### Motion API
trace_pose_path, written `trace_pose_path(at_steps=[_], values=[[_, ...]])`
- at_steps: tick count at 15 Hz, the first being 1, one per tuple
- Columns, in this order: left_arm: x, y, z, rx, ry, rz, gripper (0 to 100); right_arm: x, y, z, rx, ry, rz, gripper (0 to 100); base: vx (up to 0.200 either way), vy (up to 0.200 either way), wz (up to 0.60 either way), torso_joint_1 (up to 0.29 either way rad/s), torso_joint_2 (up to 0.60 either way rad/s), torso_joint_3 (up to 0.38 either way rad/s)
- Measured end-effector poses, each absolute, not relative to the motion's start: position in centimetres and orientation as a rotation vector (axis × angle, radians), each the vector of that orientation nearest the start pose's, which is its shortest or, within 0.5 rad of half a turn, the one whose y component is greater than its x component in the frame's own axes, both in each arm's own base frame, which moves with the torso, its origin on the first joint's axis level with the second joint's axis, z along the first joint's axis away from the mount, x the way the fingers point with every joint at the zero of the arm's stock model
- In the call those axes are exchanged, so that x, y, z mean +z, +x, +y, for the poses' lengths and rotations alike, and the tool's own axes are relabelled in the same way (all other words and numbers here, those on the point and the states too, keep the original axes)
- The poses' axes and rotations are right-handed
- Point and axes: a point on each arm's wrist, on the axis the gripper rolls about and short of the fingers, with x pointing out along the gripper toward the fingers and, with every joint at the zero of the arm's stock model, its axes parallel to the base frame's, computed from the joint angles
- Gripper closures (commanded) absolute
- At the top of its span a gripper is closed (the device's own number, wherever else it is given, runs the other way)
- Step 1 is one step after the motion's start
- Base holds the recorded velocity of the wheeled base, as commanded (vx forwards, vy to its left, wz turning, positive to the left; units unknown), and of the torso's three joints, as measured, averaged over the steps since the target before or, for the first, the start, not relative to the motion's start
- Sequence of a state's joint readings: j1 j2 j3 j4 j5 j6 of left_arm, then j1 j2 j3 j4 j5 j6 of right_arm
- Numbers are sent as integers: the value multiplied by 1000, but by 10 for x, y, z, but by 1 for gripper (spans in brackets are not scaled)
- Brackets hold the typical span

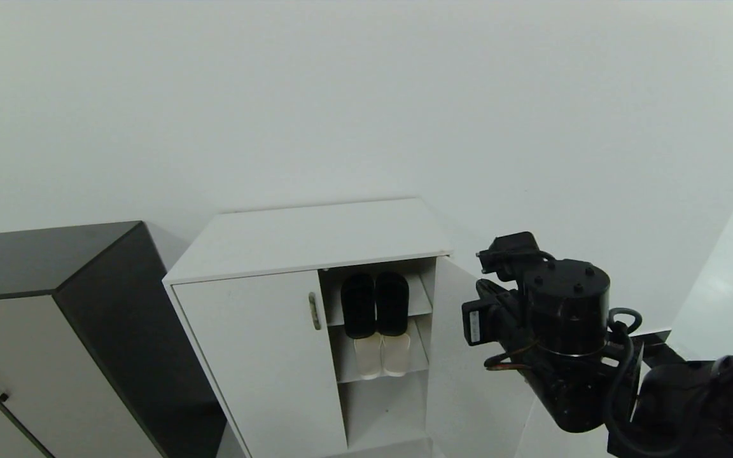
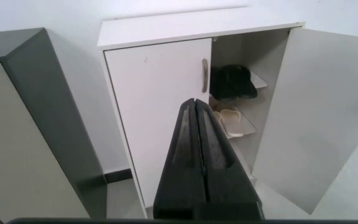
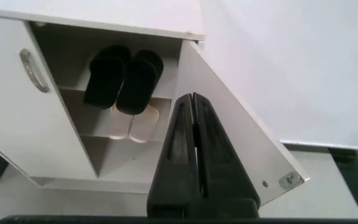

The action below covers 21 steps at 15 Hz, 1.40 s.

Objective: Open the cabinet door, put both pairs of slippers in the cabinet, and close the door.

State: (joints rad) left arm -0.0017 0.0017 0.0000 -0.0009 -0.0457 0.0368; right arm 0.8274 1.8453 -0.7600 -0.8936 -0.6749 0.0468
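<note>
Right half of the white cabinet [image 1: 315, 235] stands open, with the approach straight in from the front, but the upper shelf is taken by the black slippers [image 1: 376, 304] and the shelf below by the white slippers [image 1: 382, 355], both pairs reaching the shelf fronts (only the bottom compartment [image 1: 382, 407] has room). The shut left door [image 1: 258, 356] blocks the other half, and the open right door [image 1: 462, 381] swings out, walling the opening's right side. A dark cabinet [image 1: 118, 318] stands just beside on the left, wall behind.

Soft, even light, with mild shade inside the cabinet [image 1: 303, 235].
</note>
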Motion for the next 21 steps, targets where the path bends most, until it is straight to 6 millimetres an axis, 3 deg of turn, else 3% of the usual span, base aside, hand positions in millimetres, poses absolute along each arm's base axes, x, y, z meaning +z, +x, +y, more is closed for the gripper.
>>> trace_pose_path(at_steps=[4,6,13,16,21], values=[[76,-23,-1,-47,37,0,100,163,249,226,98,-65,168,100,-200,0,0,-9,4,4],[76,-23,-1,-47,37,0,100,169,261,220,62,-55,162,100,0,0,0,0,0,0],[76,-23,-1,-46,33,0,100,183,337,192,12,6,249,100,0,0,0,0,0,0],[76,-23,-1,-46,32,1,100,172,373,184,-14,34,269,100,0,0,0,0,0,0],[76,-23,-1,-46,32,1,100,147,402,181,-49,32,312,100,0,0,0,0,0,0]])
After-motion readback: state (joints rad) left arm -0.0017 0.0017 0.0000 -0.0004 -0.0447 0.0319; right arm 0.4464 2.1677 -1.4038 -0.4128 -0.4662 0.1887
